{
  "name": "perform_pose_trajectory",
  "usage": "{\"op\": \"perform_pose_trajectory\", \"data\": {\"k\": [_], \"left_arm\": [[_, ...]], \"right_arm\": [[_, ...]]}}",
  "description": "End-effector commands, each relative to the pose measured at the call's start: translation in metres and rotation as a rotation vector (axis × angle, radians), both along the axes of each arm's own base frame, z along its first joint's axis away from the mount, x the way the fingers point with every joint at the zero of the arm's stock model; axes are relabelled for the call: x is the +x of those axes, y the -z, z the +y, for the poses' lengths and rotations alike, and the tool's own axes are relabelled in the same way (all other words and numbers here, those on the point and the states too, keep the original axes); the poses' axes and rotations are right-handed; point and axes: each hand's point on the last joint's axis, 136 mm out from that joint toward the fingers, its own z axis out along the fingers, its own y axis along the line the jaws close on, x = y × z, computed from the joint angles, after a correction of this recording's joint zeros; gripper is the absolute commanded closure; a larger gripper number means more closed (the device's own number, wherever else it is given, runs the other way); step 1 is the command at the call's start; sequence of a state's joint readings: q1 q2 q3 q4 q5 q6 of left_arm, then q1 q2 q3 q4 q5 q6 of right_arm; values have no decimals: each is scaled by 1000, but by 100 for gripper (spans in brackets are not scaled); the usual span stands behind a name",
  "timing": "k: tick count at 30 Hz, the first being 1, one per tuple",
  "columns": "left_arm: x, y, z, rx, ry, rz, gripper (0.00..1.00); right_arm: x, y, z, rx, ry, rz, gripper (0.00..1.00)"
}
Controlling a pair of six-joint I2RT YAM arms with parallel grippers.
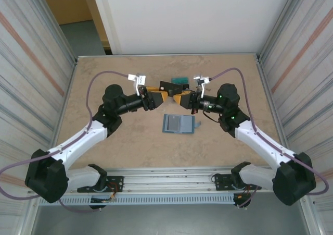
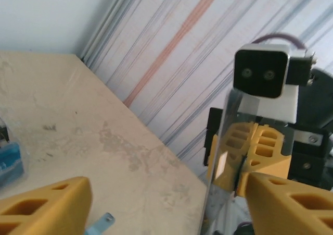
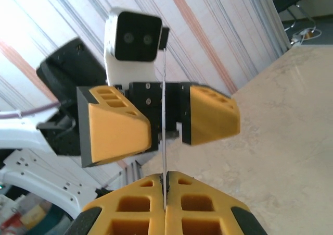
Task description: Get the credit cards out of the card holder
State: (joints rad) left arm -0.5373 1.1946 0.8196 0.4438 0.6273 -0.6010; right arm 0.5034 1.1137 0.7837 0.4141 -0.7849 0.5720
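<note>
Step judged: hand-over of card [image 3: 164, 89] in air. Card pinched on edge by right fingers [image 3: 156, 206], pressed together; left fingers [image 3: 117, 125] spread either side, not gripping. Open card holder [image 1: 178, 124] on desk [image 1: 104, 151] below. Next: lay card beside teal card [image 1: 180, 80].

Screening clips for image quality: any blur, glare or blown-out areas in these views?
Top external: evenly lit and sharp, only faint shadows on the table. Left wrist: soft overall, the left gripper's fingers blurred, the credit card mirror-like with glare. Right wrist: crisp on the right gripper, the wall at left washed out, the card a thin edge-on line.
</note>
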Motion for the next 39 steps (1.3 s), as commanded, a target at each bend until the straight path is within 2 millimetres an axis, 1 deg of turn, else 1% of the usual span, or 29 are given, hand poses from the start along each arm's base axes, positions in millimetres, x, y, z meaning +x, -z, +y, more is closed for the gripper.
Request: {"op": "perform_pose_trajectory", "data": {"k": [1, 4, 6, 9, 13, 16, 19, 22, 23, 26, 30, 32, 34, 35, 36, 38, 39], "left_arm": [[-15, -27, 3, 103, 56, -146, 14], [-29, -36, 5, 203, 114, -241, 10], [-35, -42, 5, 246, 157, -280, 10], [-36, -45, 2, 304, 204, -290, 13], [-35, -40, -6, 352, 284, -261, 24], [-36, -36, -13, 362, 355, -233, 30], [-41, -34, -19, 358, 432, -215, 34], [-42, -23, -26, 401, 464, -211, 34], [-41, -19, -29, 415, 469, -212, 36], [-42, -14, -34, 427, 490, -208, 49], [-40, -11, -38, 430, 502, -207, 77], [-39, -9, -39, 435, 500, -217, 87], [-35, -7, -39, 448, 486, -234, 92], [-31, -5, -40, 457, 474, -253, 94], [-27, -4, -40, 467, 459, -271, 96], [-16, 2, -41, 495, 428, -331, 100], [-10, 5, -41, 510, 405, -364, 100]], "right_arm": [[-16, 3, -6, -116, -41, -50, 100], [-27, 10, -8, -171, -84, -42, 100], [-33, 12, -9, -191, -109, -40, 100], [-37, 13, -9, -202, -130, -35, 100], [-41, 11, -8, -195, -152, -39, 100], [-40, 11, -8, -195, -154, -40, 100], [-40, 12, -8, -196, -154, -39, 100], [-40, 11, -7, -195, -158, -41, 100], [-40, 12, -7, -194, -160, -40, 100], [-40, 13, -7, -198, -163, -38, 100], [-39, 14, -7, -203, -159, -40, 100], [-37, 17, -8, -210, -148, -36, 100], [-33, 20, -9, -223, -124, -30, 100], [-30, 22, -11, -232, -103, -24, 93], [-26, 24, -13, -244, -76, -19, 81], [-15, 31, -19, -278, 0, -3, 64], [-10, 34, -23, -295, 41, 4, 57]]}}
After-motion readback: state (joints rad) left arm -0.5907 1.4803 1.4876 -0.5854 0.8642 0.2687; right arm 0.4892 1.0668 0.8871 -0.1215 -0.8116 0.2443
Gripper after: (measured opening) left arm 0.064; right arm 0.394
